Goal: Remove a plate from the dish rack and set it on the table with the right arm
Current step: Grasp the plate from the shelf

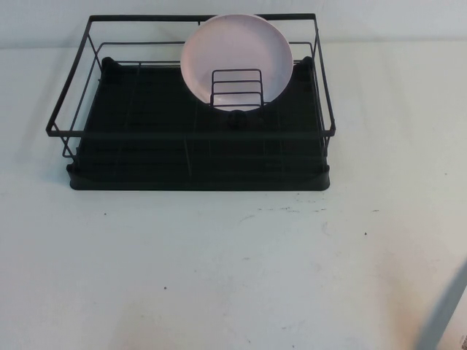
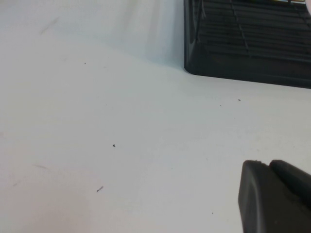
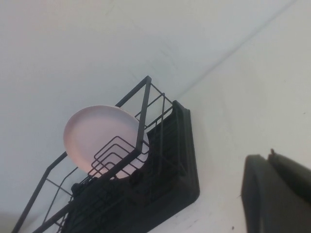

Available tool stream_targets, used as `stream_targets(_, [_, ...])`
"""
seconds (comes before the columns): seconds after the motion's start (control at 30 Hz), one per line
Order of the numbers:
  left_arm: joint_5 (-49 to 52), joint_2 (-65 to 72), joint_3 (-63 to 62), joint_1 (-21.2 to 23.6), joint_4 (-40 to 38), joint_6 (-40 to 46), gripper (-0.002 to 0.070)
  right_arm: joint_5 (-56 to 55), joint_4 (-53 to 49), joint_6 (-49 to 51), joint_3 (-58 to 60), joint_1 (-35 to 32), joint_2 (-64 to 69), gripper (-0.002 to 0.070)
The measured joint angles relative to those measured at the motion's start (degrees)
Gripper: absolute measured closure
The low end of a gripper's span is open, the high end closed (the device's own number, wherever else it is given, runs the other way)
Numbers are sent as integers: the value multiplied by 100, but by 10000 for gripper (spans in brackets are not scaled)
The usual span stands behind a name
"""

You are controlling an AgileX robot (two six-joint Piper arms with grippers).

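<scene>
Right gripper [image 3: 277, 194], fingers together, nears the table [image 1: 219, 277]; left gripper's [image 2: 274, 199] fingers together; plate [image 1: 237, 55] upright in dish rack [image 1: 197, 157].

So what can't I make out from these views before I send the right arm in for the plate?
- Plate: lower edge hidden behind the small wire divider in the high view; how it seats is unclear.
- Right gripper: cut off by the right wrist view's edge, away from the dish rack; absent from the high view.
- Left gripper: cut off by the left wrist view's edge, over bare table; absent from the high view.
</scene>
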Motion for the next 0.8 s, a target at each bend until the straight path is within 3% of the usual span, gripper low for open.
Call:
stream_targets(0.17, [0, 0, 0, 0, 0, 0, 679, 125, 142, 0, -101, 0, 90, 694])
stream_targets(0.33, [0, 0, 0, 0, 0, 0, 679, 557, 142, -278, -778, 0, 1057, 694])
stream_targets(0.8, [0, 0, 0, 0, 0, 0, 679, 2327, 108, -2026, -4411, 0, 5953, 694])
